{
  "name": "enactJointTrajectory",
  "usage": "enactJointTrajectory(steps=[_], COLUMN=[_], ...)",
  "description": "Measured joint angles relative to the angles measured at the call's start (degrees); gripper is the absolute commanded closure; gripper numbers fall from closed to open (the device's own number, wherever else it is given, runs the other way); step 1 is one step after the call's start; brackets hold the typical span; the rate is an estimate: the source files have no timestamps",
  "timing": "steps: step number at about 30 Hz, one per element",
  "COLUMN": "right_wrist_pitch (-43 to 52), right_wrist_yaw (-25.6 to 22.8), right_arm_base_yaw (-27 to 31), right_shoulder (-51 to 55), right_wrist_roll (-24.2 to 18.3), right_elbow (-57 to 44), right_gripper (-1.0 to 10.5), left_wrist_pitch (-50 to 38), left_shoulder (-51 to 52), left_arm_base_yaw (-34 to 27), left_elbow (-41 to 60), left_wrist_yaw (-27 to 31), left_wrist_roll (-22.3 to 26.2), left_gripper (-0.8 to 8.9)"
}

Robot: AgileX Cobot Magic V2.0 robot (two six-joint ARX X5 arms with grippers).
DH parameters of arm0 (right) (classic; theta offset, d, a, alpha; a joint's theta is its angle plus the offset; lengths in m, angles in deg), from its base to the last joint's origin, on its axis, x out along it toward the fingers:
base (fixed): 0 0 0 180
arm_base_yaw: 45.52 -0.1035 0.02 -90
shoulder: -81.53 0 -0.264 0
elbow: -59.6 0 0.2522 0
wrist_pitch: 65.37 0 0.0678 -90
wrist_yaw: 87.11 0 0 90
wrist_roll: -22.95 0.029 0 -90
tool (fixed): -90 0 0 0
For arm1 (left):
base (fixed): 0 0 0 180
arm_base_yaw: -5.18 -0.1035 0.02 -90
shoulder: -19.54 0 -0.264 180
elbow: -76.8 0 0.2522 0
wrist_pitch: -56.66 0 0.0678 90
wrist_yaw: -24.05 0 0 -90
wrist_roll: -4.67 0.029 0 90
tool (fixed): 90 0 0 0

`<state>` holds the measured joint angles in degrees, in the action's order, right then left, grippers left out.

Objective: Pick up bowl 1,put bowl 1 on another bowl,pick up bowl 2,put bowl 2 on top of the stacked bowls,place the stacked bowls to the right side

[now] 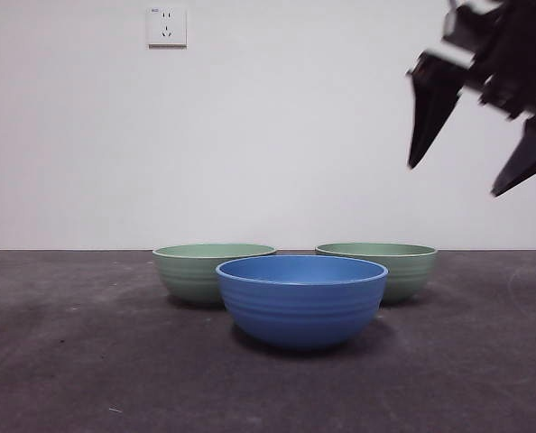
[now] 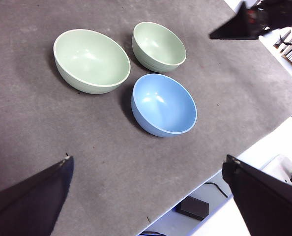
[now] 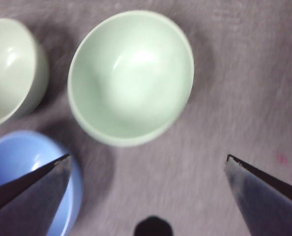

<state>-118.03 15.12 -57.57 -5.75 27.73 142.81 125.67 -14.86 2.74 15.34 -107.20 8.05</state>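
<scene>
While three bowls stand unstacked on the dark table (image 1: 60,361), the blue bowl (image 1: 301,299) sits nearest, two green bowls (image 1: 212,271) behind; right gripper (image 1: 480,162) hovers spread above the right green bowl (image 3: 131,76); left gripper (image 2: 146,196) spread, well apart

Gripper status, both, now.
Left gripper: open, empty, high above the bowls.
Right gripper: open, empty, above the nearer green bowl.
</scene>
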Motion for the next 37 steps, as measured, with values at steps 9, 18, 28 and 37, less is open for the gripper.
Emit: enactJointTrajectory(steps=[9, 18, 28, 37], right_wrist_pitch=[6.8, 11.6, 13.2, 13.0], right_wrist_yaw=[-3.3, -3.5, -4.2, -5.7], right_arm_base_yaw=[-0.4, -0.5, -0.7, -0.7], right_shoulder=[-12.5, -18.3, -18.4, -18.4], right_wrist_roll=[1.9, 4.1, 4.7, 4.9], right_elbow=[3.4, 3.4, 3.4, 3.4], right_gripper=[4.5, 6.6, 8.6, 9.6], left_wrist_pitch=[0.0, 0.2, 0.5, 0.6], left_shoulder=[0.0, 0.0, 0.0, 0.0], left_arm_base_yaw=[0.0, 0.0, 0.0, 0.0], left_elbow=[0.0, 0.0, 0.0, 0.0], left_wrist_yaw=[0.0, 0.4, 0.6, 0.6], left_wrist_roll=[0.0, 0.0, 0.0, 0.0], left_gripper=[1.80, 1.80, 1.80, 1.80])
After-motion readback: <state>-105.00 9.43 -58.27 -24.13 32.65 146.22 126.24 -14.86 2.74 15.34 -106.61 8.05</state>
